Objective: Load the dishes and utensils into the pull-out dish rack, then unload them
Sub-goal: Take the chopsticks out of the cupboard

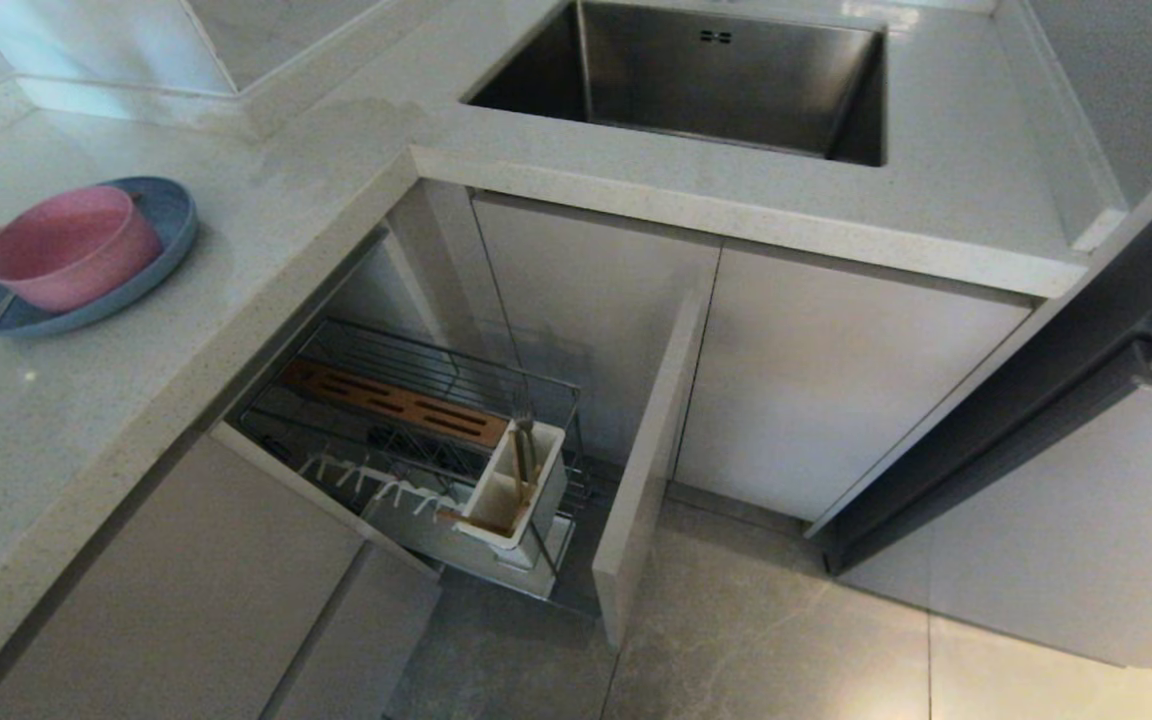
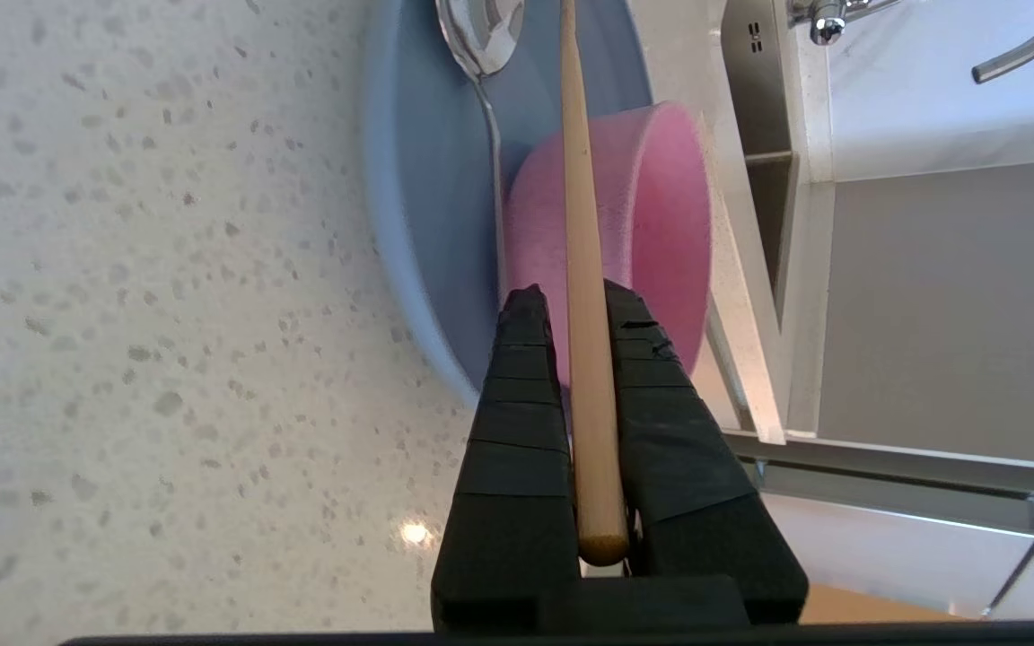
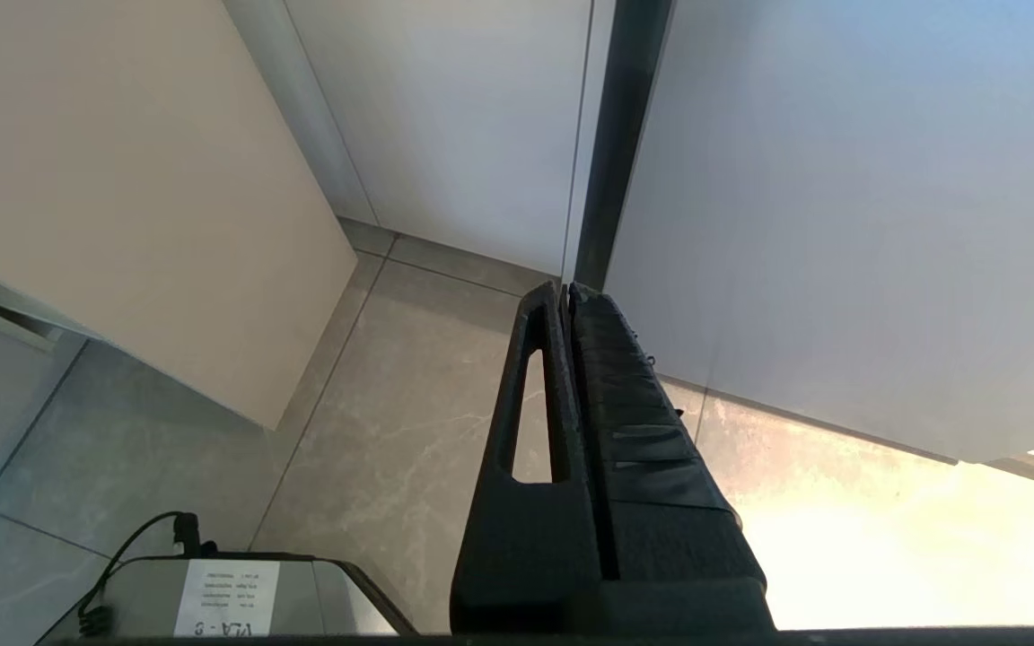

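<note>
Now the left gripper [image 2: 578, 301] is pinching one chopstick [image 2: 585, 269] over the pink bowl [image 2: 652, 215] on the blue plate [image 2: 427, 206], so carry it slowly and drop it tip-first into the utensil box [image 1: 516, 490].

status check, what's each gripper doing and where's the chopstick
Left gripper shut on chopstick, over bowl and plate. Right gripper shut, parked low by cabinets. Nothing blocking the rack.

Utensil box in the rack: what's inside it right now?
In the white utensil box stand a silver fork and one wooden chopstick. The box walls hide their lower ends and the bottom.
</note>
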You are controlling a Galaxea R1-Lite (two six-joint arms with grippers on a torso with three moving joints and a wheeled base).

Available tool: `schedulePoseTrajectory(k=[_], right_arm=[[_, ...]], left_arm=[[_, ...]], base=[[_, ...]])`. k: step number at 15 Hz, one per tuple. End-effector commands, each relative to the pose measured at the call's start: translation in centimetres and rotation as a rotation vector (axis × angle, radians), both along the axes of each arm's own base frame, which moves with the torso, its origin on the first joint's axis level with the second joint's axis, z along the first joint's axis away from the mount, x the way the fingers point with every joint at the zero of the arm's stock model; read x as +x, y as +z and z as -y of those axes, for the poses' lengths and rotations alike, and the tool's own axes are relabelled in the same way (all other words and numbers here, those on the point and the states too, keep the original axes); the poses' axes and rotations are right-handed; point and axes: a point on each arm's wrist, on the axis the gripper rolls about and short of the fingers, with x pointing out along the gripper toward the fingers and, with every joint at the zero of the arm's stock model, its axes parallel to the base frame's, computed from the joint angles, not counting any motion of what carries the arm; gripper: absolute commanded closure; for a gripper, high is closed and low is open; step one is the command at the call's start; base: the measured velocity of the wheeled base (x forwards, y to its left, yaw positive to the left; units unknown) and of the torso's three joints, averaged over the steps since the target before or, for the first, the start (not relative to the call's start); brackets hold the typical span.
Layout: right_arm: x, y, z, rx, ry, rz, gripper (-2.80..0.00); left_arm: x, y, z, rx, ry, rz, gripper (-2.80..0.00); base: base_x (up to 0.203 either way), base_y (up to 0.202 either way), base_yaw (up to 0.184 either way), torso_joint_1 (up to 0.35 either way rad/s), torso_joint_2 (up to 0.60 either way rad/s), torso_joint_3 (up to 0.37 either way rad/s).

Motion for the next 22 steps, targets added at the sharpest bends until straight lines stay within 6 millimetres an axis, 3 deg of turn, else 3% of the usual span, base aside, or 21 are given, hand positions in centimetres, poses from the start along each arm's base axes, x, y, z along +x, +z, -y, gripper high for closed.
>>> schedulePoseTrajectory(k=[1, 7, 8, 15, 19, 21, 22], right_arm=[[0.0, 0.0, 0.0, 0.000, 0.000, -0.002, 0.00], [0.0, 0.0, 0.0, 0.000, 0.000, -0.002, 0.00], [0.0, 0.0, 0.0, 0.000, 0.000, -0.001, 0.00], [0.0, 0.0, 0.0, 0.000, 0.000, -0.001, 0.00], [0.0, 0.0, 0.0, 0.000, 0.000, -0.002, 0.00], [0.0, 0.0, 0.0, 0.000, 0.000, -0.001, 0.00], [0.0, 0.0, 0.0, 0.000, 0.000, -0.002, 0.00]], left_arm=[[0.1, -0.3, -0.2, -0.013, -0.006, -0.004, 0.00], [0.2, -0.3, -0.2, -0.012, -0.005, -0.005, 0.00], [0.2, -0.3, -0.2, -0.010, -0.004, -0.004, -2.80], [0.0, -0.2, -0.1, -0.009, 0.000, -0.005, -2.80], [-1.2, 2.0, 1.4, 0.040, 0.005, 0.029, -2.80], [-2.7, 4.1, 2.9, 0.093, 0.017, 0.064, -2.80], [-3.4, 5.2, 3.7, 0.120, 0.021, 0.082, 0.00]], base=[[0.000, 0.000, 0.000, 0.000, 0.00, 0.000], [0.000, 0.000, 0.000, 0.000, 0.00, 0.000], [0.000, 0.000, 0.000, 0.000, 0.00, 0.000], [0.000, 0.000, 0.000, 0.000, 0.00, 0.000], [0.000, 0.000, 0.000, 0.000, 0.00, 0.000], [0.000, 0.000, 0.000, 0.000, 0.00, 0.000], [0.000, 0.000, 0.000, 0.000, 0.00, 0.000]])
